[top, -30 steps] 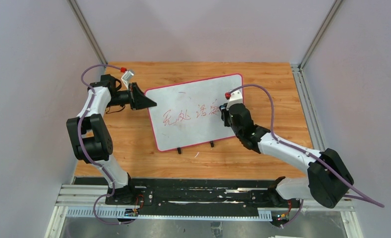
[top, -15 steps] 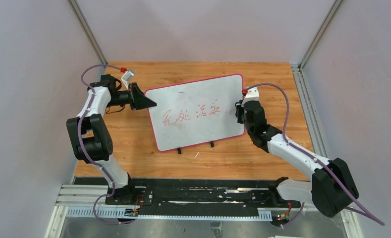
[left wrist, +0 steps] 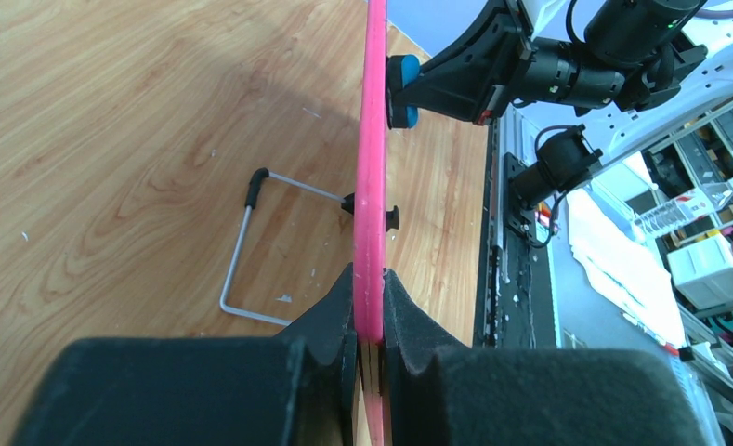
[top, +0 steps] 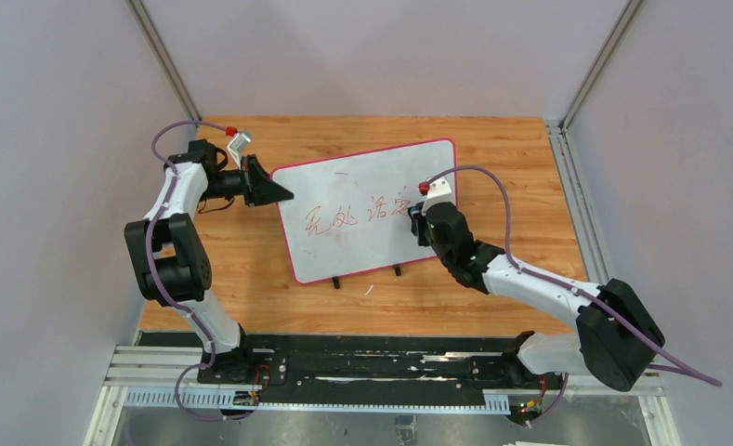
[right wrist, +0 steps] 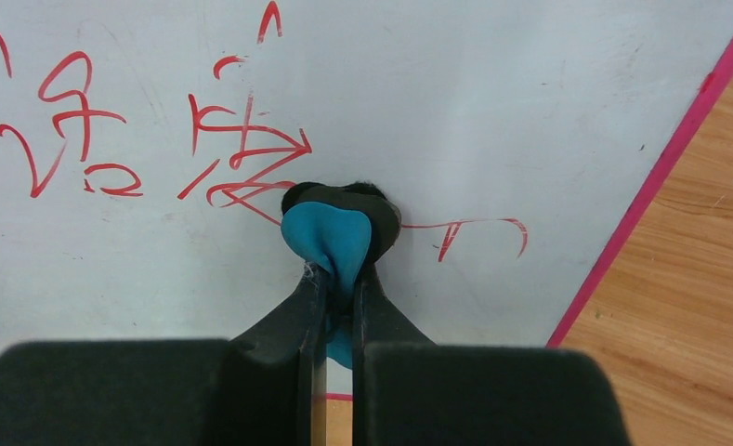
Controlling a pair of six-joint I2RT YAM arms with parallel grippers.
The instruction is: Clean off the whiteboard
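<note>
Tools: right tool (right wrist: 336, 274) pinched tight on blue eraser (right wrist: 330, 237), pad pressed against the whiteboard (top: 362, 177) face. Contact spot is at the right end of the red handwriting (right wrist: 242, 153), with the last character partly under the pad and a short red stroke just right of it. Left tool (left wrist: 369, 293) clamped on the board's pink border at the left edge, near the far-left corner, one finger each side of the rim. Board sits mid-worktop (top: 251, 269), between the two arms, written face visible from above. Two small black feet (top: 336, 282) on its near edge. Wire stand (left wrist: 242, 243) on the side away from the eraser, over the wood.
</note>
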